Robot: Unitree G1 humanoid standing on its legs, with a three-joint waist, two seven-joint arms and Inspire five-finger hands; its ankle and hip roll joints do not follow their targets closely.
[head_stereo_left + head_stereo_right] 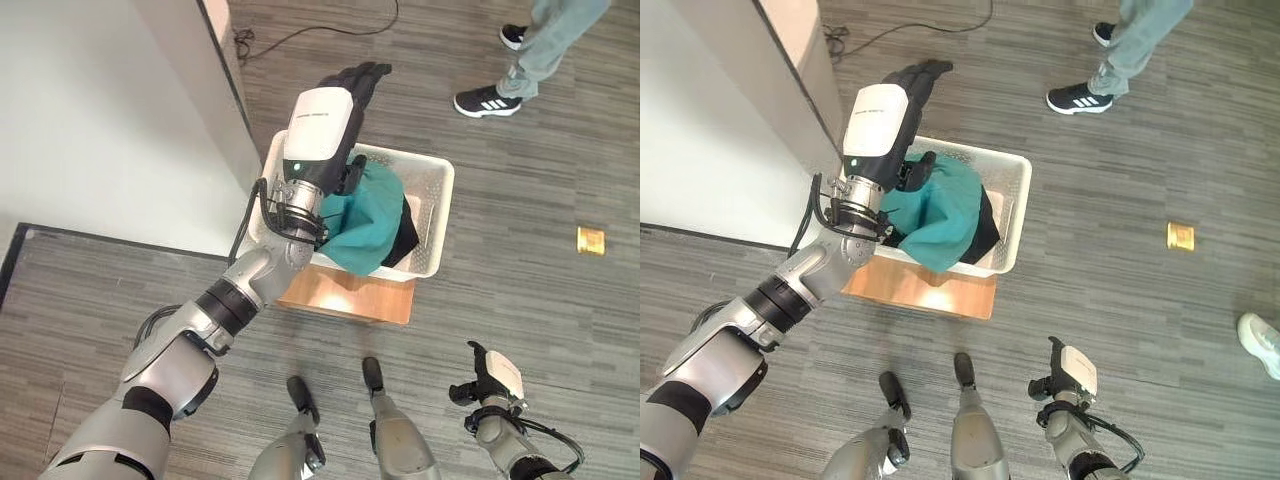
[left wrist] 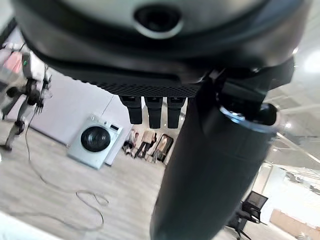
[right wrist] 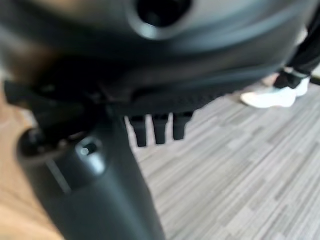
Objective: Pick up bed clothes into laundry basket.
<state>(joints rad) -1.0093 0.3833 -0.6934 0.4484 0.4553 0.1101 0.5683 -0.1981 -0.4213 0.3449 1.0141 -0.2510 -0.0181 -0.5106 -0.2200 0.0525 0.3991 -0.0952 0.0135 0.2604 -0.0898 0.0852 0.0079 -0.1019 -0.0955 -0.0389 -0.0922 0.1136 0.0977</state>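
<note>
Hovering over the white perforated plastic laundry basket [image 1: 432,190], the left hand [image 1: 352,85] has fingers straight and relaxed, holding nothing. Teal-green crumpled garment [image 1: 362,225] lies inside the basket w/ a black cloth [image 1: 405,240] under it, part draped over the near rim. Basket sits on a low wooden stand [image 1: 345,293] next to the white wall [image 1: 90,110]. Looks like the drop-off step is done. Next: pull arm clear, check for more. Right hand [image 1: 492,378] low by the floor, fingers straight, empty.
</note>
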